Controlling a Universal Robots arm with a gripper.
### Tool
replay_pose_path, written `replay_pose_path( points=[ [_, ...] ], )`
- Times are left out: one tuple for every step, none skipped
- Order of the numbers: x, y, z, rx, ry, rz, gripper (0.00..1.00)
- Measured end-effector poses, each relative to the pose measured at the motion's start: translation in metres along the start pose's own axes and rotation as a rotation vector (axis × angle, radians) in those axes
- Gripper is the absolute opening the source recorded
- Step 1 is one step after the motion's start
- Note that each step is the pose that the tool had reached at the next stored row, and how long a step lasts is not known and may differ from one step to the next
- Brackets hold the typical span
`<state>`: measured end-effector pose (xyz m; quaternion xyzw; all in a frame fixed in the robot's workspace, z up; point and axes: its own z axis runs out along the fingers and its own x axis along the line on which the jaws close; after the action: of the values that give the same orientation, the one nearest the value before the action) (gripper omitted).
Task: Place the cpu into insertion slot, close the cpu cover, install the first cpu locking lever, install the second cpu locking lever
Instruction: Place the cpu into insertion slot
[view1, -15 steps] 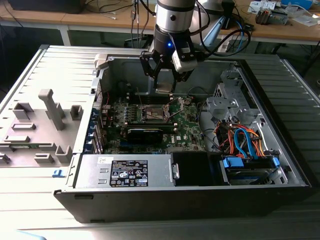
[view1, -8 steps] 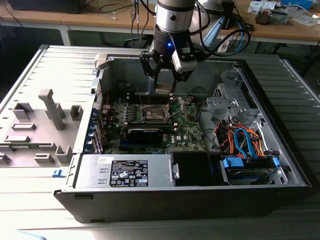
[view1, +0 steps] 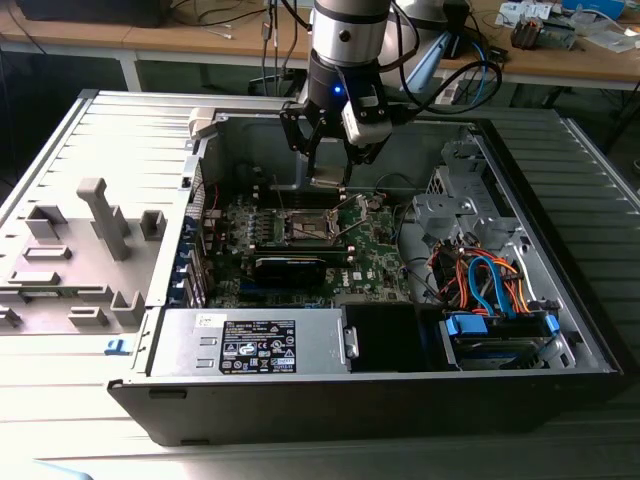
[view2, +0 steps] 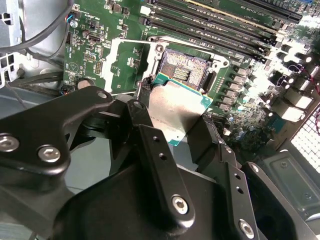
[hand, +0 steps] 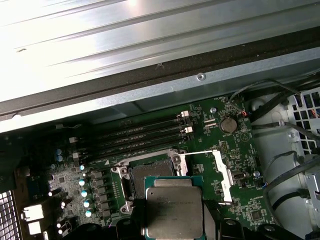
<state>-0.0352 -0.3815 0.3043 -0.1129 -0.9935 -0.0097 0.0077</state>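
Now the cpu (view2: 177, 107) is held above the insertion slot (view2: 187, 70)

The cpu is pinched by two of its sides in the gripper (view2: 175, 112). The fingers (view2: 145, 95) are closed in only as wide as the chip. It is held flat, just under the gripper, and is not yet set in the slot. The cpu cover (view2: 113, 60) is seen swung open beside the slot.

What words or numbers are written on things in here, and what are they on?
None can be read.
The black-and-white label on the grey metal power supply box: print too small to read.
The dull silver-grey square cpu in the gripper: faint marks, unreadable.
The green circuit board: tiny white print, unreadable.
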Motion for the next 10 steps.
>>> replay_pose_path(
  points=[
    [0.0000, 0.0000, 0.0000, 0.0000, 0.0000, 0.000, 0.55],
    [0.0000, 0.0000, 0.0000, 0.0000, 0.0000, 0.001, 0.55],
    [0.0000, 0.0000, 0.0000, 0.0000, -0.0001, 0.001, 0.55],
    [0.0000, 0.0000, 0.0000, 0.0000, 0.0000, 0.002, 0.55],
    [0.0000, 0.0000, 0.0001, -0.0001, -0.0002, 0.009, 0.55],
    [0.0000, 0.0000, 0.0003, -0.0002, -0.0003, 0.015, 0.55],
    [0.0000, 0.0000, 0.0003, -0.0002, -0.0002, 0.015, 0.55],
    [0.0000, 0.0000, 0.0003, -0.0003, -0.0003, 0.015, 0.55],
    [0.0000, 0.0000, 0.0003, -0.0003, -0.0003, 0.015, 0.55],
    [0.0000, 0.0000, 0.0003, -0.0002, -0.0003, 0.016, 0.55]
  ],
)
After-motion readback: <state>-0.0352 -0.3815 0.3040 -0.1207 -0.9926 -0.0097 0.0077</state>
